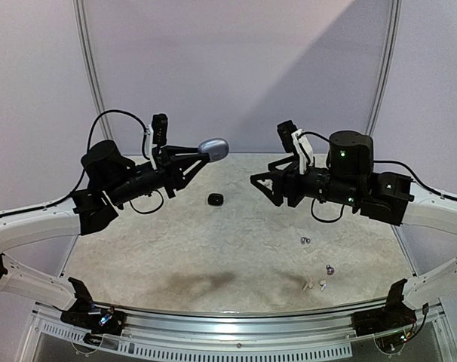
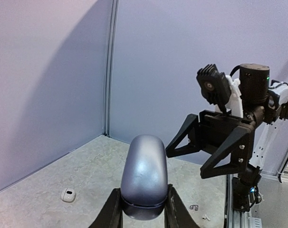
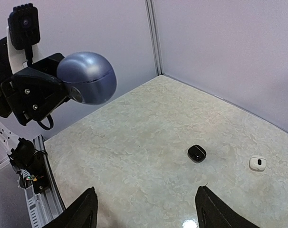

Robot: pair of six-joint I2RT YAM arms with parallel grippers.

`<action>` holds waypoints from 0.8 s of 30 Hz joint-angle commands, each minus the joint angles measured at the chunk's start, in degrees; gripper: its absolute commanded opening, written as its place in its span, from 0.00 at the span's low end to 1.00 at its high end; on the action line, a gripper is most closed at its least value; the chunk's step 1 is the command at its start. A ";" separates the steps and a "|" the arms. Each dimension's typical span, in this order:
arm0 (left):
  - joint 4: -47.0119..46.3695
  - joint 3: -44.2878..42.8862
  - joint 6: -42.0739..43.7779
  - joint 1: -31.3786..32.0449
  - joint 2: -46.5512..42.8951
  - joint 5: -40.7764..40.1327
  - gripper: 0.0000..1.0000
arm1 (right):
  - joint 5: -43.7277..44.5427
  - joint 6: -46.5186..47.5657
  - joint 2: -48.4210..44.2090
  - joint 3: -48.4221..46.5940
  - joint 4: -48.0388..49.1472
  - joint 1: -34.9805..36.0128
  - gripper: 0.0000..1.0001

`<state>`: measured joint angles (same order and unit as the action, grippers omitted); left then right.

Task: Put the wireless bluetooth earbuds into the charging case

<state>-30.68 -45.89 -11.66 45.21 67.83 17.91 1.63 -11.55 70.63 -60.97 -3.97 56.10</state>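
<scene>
My left gripper point(image 1: 204, 153) is shut on a closed, rounded blue-grey charging case point(image 1: 213, 148), held high above the table. In the left wrist view the case point(image 2: 144, 175) stands between the two black fingers point(image 2: 111, 211). My right gripper point(image 1: 265, 188) hangs open and empty opposite it, about a hand's width to the right. Its fingers point(image 3: 84, 211) frame bare table. Tiny earbuds lie near the table's right front: two purplish pairs point(image 1: 329, 268) and a white stemmed pair point(image 1: 313, 286).
A small black case point(image 1: 216, 199) sits on the marbled table point(image 1: 176, 249) between the grippers, also in the right wrist view point(image 3: 196, 153). A white case point(image 3: 257, 163) lies farther back near the wall. Grey walls enclose the back and sides.
</scene>
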 commanded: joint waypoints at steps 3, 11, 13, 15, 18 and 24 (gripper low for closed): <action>1.37 1.72 -0.59 -2.58 -1.45 -1.93 0.00 | -4.47 -0.90 2.53 -3.30 -1.63 -2.81 0.68; 0.94 3.57 -0.39 -3.90 -2.14 -3.76 0.00 | -7.44 -2.64 5.42 -4.97 -3.76 -3.60 0.64; 1.03 3.98 -1.17 -4.34 -1.96 -4.08 0.00 | -7.68 -3.30 5.97 -5.09 -4.17 -3.86 0.65; 0.99 4.05 -2.29 -5.00 -1.33 -4.04 0.00 | -7.42 -3.71 6.39 -5.21 -4.83 -3.92 0.65; 0.48 4.38 -2.30 -5.75 -0.06 -3.60 0.00 | -7.40 -3.99 6.77 -4.63 -4.17 -4.34 0.65; 2.37 2.68 0.41 -7.93 3.49 3.26 0.00 | -14.37 1.09 8.25 -7.25 -3.77 -6.66 0.71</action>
<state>-29.76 -42.44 -13.23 38.94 68.99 16.34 -7.42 -14.04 77.36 -65.17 -7.35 51.16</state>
